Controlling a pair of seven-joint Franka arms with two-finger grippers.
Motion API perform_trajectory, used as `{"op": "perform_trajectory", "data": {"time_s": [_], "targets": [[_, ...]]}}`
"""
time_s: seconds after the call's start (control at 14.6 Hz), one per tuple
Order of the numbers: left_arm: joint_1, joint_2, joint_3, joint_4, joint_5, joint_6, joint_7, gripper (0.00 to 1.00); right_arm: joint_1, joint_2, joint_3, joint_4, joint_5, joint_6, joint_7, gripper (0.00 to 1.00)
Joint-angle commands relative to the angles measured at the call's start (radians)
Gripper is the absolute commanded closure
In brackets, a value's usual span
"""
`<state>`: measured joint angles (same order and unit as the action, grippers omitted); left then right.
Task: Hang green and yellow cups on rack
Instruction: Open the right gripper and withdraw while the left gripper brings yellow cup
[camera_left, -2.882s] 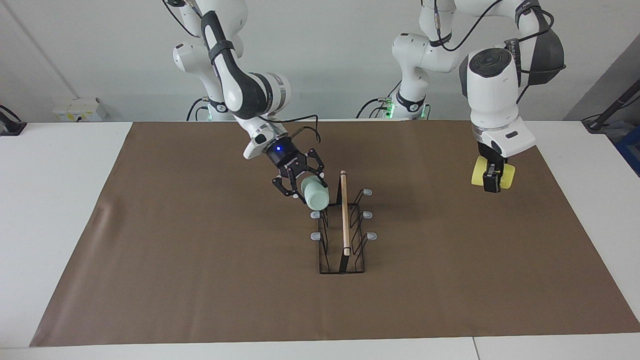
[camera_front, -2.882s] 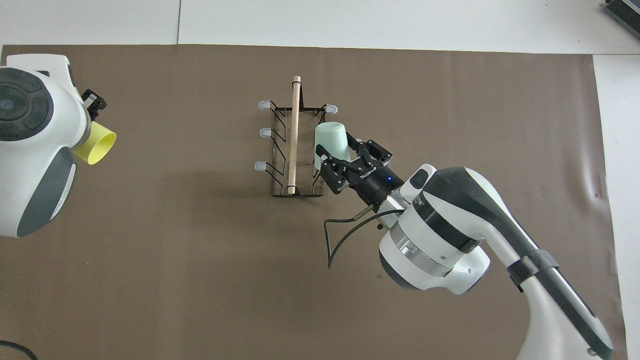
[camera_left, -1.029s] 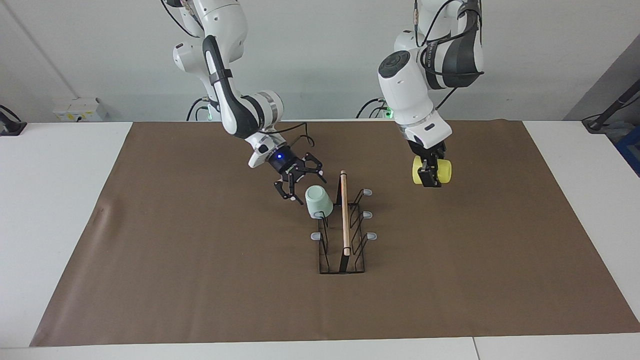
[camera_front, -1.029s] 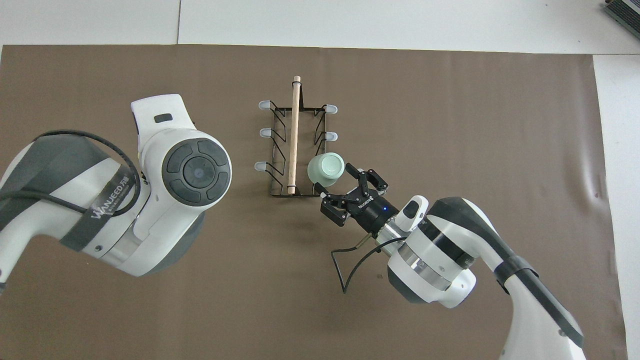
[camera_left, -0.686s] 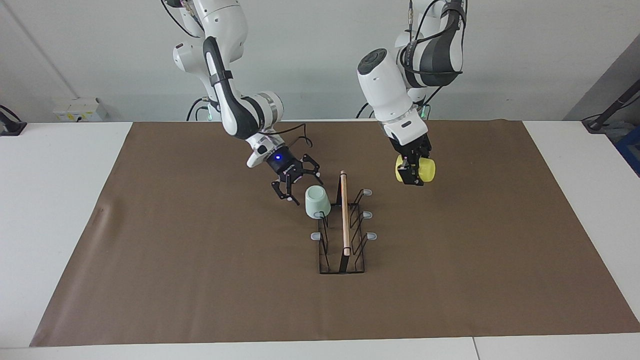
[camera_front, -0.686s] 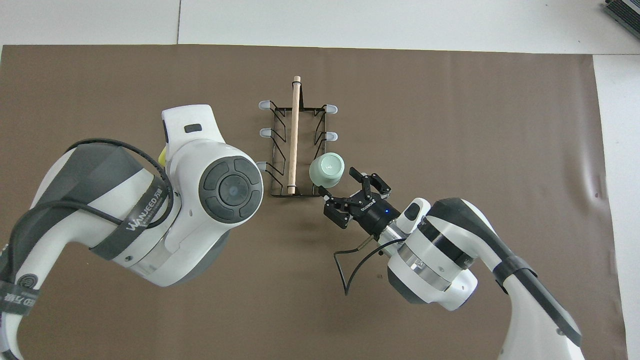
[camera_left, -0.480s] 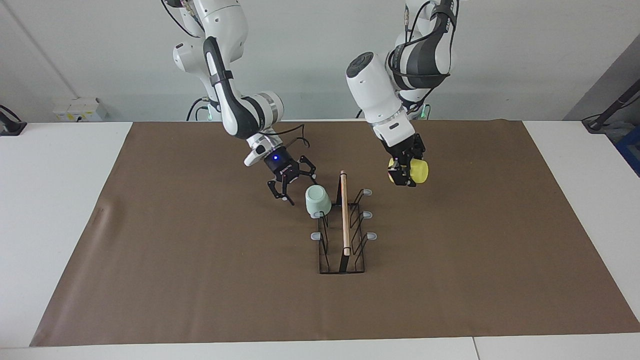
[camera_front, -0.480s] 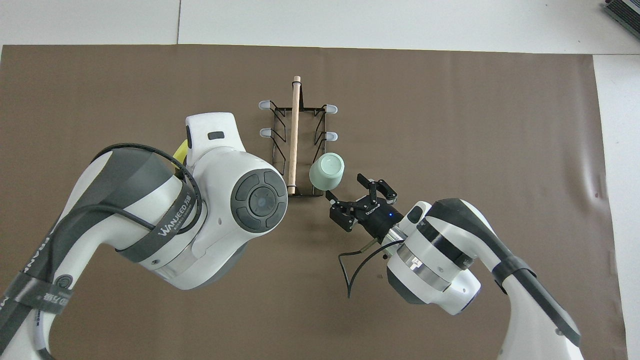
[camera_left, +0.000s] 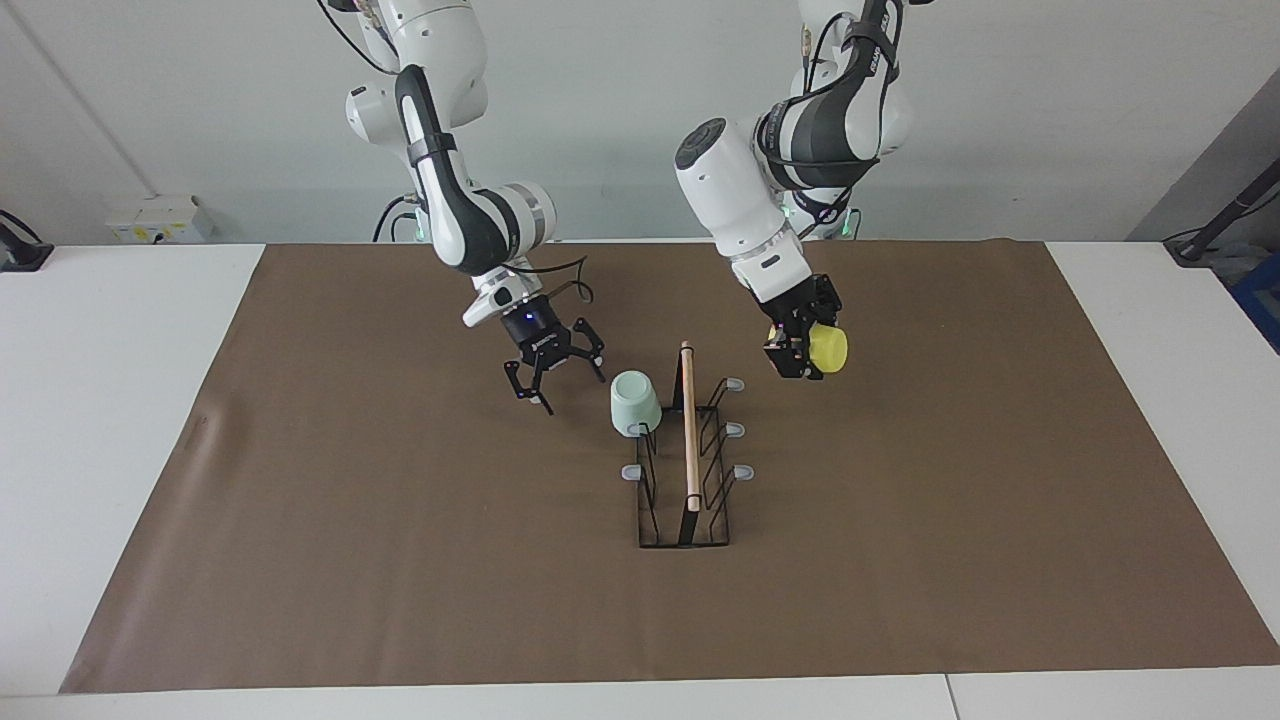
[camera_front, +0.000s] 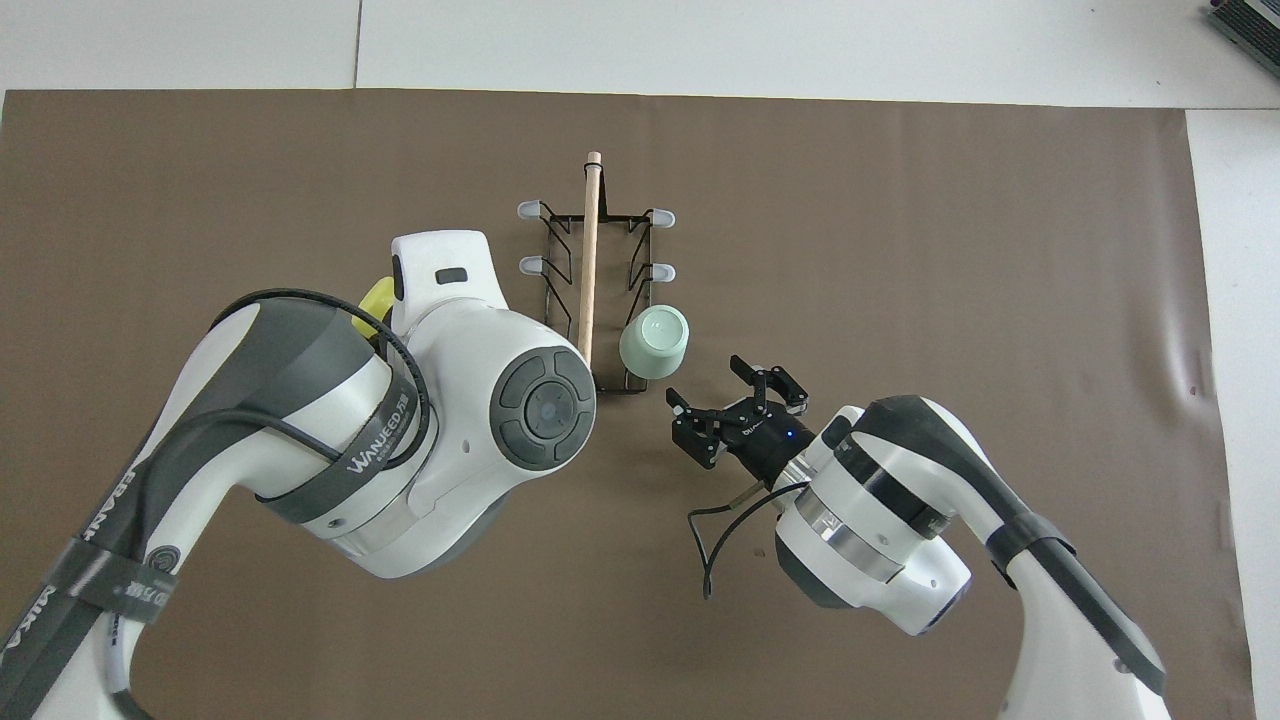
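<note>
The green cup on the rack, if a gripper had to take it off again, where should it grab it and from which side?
Probably the green cup by its tapered side wall, from the right arm's end of the table: it sits upside down over a prong, the rack rod flanks its other flank, and the open right gripper is already there.

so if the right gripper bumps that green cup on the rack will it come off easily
Probably. The green cup sits mouth-down, loosely over one prong of the rack, so a nudge could tip or lift it. It looks thin, light plastic. The open right gripper is clear of it.
</note>
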<state>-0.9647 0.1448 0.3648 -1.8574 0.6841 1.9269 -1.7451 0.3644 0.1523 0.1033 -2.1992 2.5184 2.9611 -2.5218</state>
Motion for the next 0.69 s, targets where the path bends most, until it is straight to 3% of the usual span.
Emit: {"op": "perform_trajectory", "data": {"time_s": [0.0, 0.14, 0.27, 0.41, 0.62], "targets": [[-0.046, 0.055, 0.014, 0.035, 0.055, -0.014, -0.043, 1.00, -0.053, -0.010, 0.007, 0.041, -0.073, 0.067, -0.083, 0.00], [-0.066, 0.093, 0.016, 0.037, 0.092, -0.017, -0.100, 1.00, -0.077, -0.004, 0.006, 0.059, -0.168, 0.067, -0.086, 0.00], [-0.071, 0.133, 0.016, 0.093, 0.100, -0.031, -0.141, 1.00, -0.102, 0.012, 0.007, 0.085, -0.355, 0.064, -0.088, 0.00], [-0.071, 0.224, 0.016, 0.176, 0.100, -0.060, -0.210, 1.00, -0.136, 0.015, 0.007, 0.093, -0.465, 0.061, -0.087, 0.00], [-0.086, 0.228, 0.016, 0.184, 0.113, -0.100, -0.214, 1.00, -0.212, 0.018, 0.004, 0.111, -0.695, -0.005, -0.088, 0.00]]}}
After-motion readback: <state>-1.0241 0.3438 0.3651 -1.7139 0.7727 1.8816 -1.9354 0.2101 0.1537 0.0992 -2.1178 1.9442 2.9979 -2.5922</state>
